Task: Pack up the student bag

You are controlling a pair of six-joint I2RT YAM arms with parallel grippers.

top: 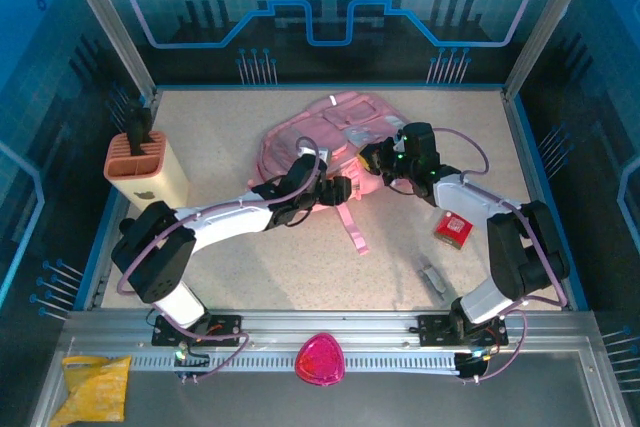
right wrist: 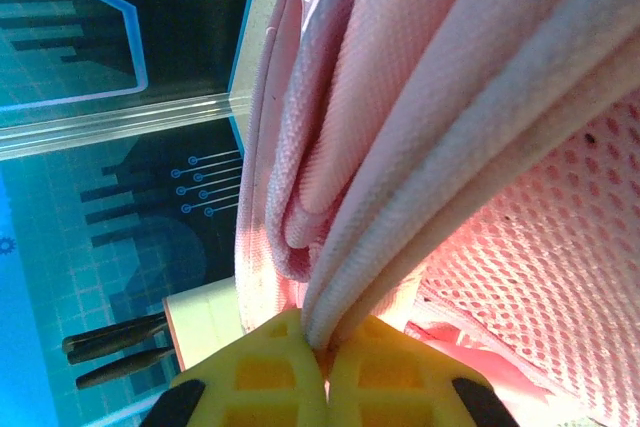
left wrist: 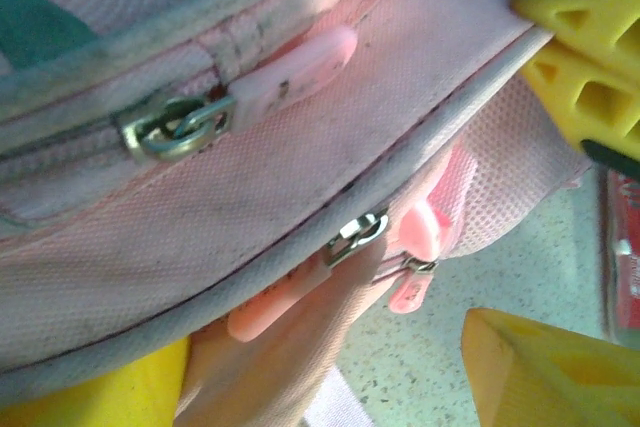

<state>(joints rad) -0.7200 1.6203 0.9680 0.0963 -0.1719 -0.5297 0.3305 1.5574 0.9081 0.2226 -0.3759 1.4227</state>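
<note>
Pink bag slumped at back-middle of table, one strap trailing toward the arms.

At bag's near edge, just left of that strap, left gripper - released, jaws spread. Left wrist view: yellow fingers wide apart, one upper right, one lower right. Bag's grey seam and three metal zipper sliders across the frame, each with a pink pull, nothing pinched. Speckled table and a red edge at far right.

At bag's right side, right gripper - clenched on bag fabric. Right wrist view: yellow pads pressed together over a folded grey-edged hem. Pink cloth rising from the pinch, mesh panel to its right.

Tan holder with dark pens at table's left edge, well apart from bag. Red box on table just beside right forearm. Small grey item near front right, identity unclear. Magenta rounded triangle on front rail between the two arm bases. Yellow packet at front-left corner, off the table.
</note>
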